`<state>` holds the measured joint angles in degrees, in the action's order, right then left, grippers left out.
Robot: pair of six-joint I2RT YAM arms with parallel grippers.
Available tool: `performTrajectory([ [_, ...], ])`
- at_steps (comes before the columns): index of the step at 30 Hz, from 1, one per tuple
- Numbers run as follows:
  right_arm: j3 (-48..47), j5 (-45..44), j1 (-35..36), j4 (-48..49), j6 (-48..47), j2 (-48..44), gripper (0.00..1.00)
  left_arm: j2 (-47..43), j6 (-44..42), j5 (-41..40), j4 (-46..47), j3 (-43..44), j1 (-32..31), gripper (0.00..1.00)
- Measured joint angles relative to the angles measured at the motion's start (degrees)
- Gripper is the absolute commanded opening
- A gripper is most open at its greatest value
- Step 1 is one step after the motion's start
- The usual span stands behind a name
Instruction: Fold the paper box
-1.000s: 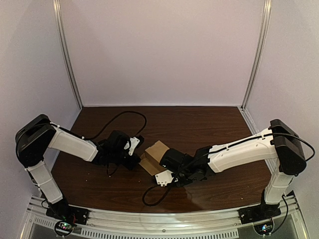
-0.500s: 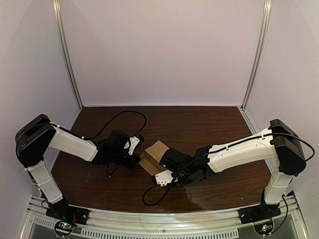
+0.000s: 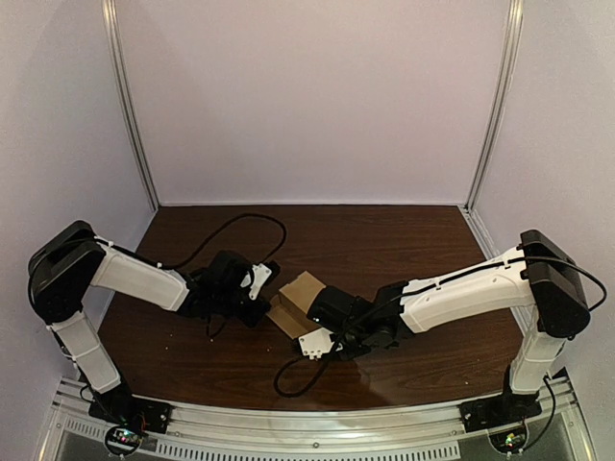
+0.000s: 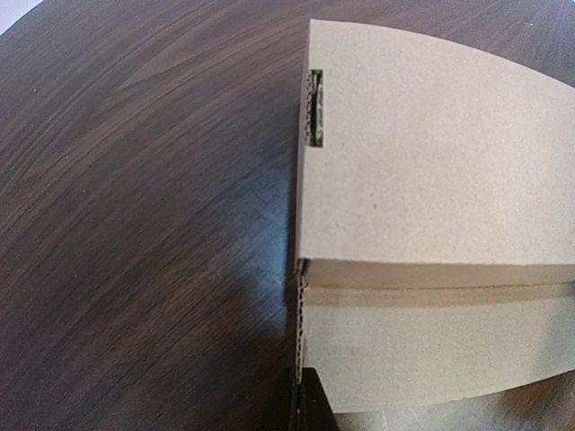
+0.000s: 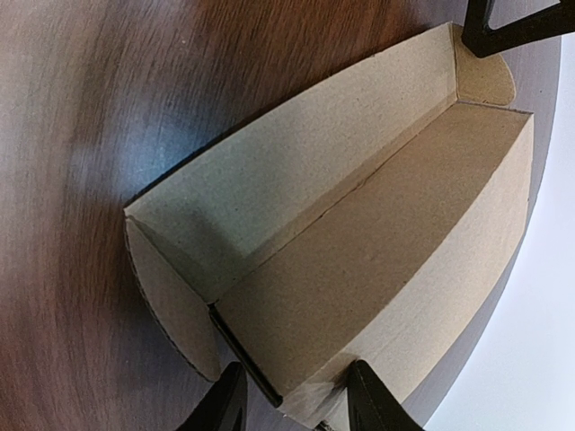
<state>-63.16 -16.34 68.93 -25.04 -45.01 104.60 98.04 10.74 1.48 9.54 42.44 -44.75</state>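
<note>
The brown paper box lies in the middle of the dark table, partly folded, its lid panel lowered over the trough. My left gripper comes at it from the left. In the left wrist view it is shut on the thin corrugated edge of the box's end flap. My right gripper comes at it from the front right. In the right wrist view its fingers straddle the box's near end, the gripper shut on it. The left gripper's black fingertips show at the far end.
The wooden table is walled by white panels and metal posts. A black cable loops behind the left arm and another curls near the front rail. A small crumb lies near the front edge.
</note>
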Motion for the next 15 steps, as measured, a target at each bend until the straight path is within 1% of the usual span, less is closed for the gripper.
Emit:
performTrajectory([
  [15,-0.35,0.0,0.02,-0.24,0.0,0.24,0.38,0.0,-2.36,-3.04,-6.16,3.45,-1.33,0.0],
])
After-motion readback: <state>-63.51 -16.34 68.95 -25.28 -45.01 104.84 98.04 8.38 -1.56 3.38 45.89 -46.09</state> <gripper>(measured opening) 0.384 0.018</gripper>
